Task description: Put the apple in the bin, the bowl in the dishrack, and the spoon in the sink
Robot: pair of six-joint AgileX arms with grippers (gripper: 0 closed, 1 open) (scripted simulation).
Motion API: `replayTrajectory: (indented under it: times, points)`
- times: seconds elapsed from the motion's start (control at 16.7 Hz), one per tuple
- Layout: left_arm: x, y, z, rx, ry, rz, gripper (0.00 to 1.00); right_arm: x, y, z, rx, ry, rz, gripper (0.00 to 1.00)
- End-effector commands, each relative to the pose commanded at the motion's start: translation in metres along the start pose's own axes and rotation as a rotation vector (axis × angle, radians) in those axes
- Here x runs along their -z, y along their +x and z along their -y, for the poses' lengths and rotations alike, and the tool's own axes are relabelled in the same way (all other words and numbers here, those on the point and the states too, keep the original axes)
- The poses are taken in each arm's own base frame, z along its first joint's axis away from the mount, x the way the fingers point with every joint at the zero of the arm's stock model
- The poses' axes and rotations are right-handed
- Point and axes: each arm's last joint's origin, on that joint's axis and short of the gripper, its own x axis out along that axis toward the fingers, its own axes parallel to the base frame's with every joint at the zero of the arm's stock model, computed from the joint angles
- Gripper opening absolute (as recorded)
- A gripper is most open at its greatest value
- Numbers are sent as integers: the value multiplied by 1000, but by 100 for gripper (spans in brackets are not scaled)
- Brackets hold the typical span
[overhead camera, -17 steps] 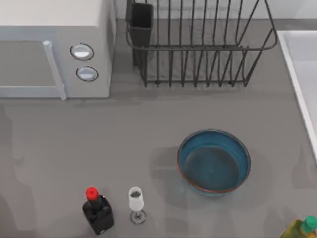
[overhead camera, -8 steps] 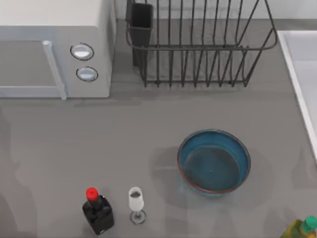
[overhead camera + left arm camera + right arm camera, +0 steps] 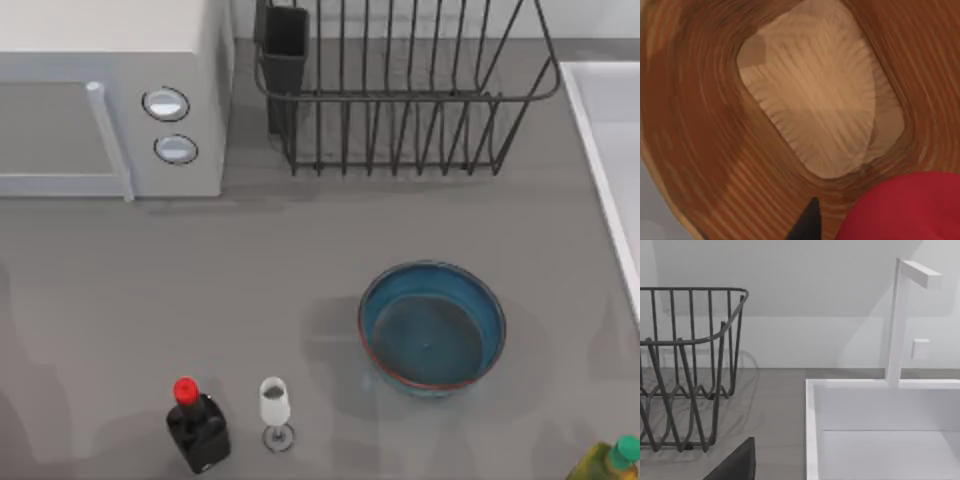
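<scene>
Red and smooth, the apple is showing at the edge of my left wrist view, just beside a dark fingertip of my left gripper, above the mouth of a woven brown bin with a pale ribbed floor. I cannot tell whether those fingers are pinching the apple or how wide they are standing.

On the grey table in the top view, the bowl is sitting upright right of centre, blue with a reddish-brown rim. The dishrack is standing at the back, well apart from the bowl, its dark utensil cup at the rack's left corner. The sink is lying along the table's right edge.

A white microwave is occupying the back left corner. A black bottle with a red cap and a clear wine glass are standing near the front edge, left of the bowl, and a yellow-green bottle is peeking in at the front right corner.

My right wrist view is looking across the dishrack and the sink with its white faucet; a dark finger of my right gripper is showing, and I cannot tell how far it is open.
</scene>
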Motion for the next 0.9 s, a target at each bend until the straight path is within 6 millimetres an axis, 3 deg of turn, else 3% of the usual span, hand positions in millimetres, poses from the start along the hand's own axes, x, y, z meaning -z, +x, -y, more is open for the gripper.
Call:
replayTrajectory:
  times: [0.12, 0.36, 0.9]
  points:
    - [-1, 13, -1, -2, 5, 3, 0, 0, 0, 0, 0, 0, 0, 100]
    - [-2, 15, -1, -3, 7, 5, 0, 0, 0, 0, 0, 0, 0, 100]
    - [-2, 15, -1, -3, 7, 5, 68, 0, 0, 0, 0, 0, 0, 100]
